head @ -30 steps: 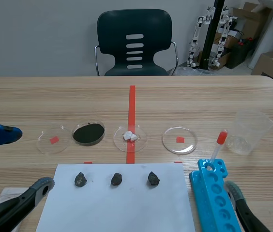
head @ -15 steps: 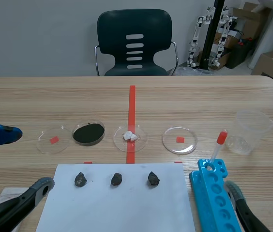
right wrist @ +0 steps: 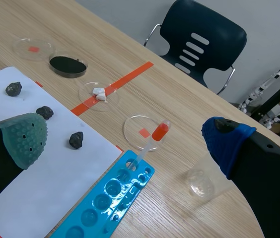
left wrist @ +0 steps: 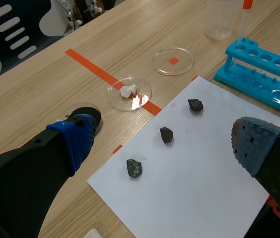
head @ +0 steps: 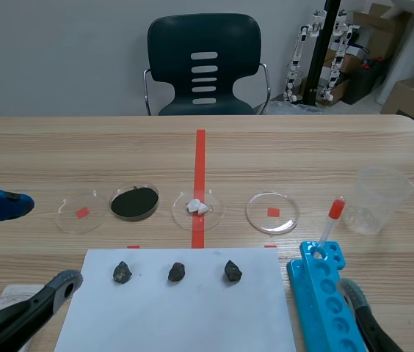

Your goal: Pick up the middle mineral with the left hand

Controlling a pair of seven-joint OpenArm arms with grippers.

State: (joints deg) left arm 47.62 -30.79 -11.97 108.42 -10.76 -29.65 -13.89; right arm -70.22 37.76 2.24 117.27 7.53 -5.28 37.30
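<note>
Three dark minerals lie in a row on a white paper sheet (head: 178, 312). The middle mineral (head: 176, 272) (left wrist: 166, 134) (right wrist: 44, 112) sits between the left mineral (head: 122, 273) (left wrist: 134, 168) and the right mineral (head: 233, 270) (left wrist: 195, 104). My left gripper (head: 34, 243) is open at the table's left, short of the paper's edge. Its blue pad (left wrist: 78, 138) and grey pad (left wrist: 253, 144) are wide apart with nothing between them. At the right, my right gripper (head: 398, 246) (right wrist: 124, 138) is open over the rack, holding nothing.
Four petri dishes stand in a row beyond the paper: one with black powder (head: 134, 202), one with white bits (head: 197, 207), two holding nothing (head: 272, 213) (head: 81, 213). A blue tube rack (head: 324, 297) holds a red-capped dropper (head: 329, 220). A clear cup (head: 377, 198) stands far right.
The lower fingers of both grippers sit about where they did before. The minerals have not moved.
</note>
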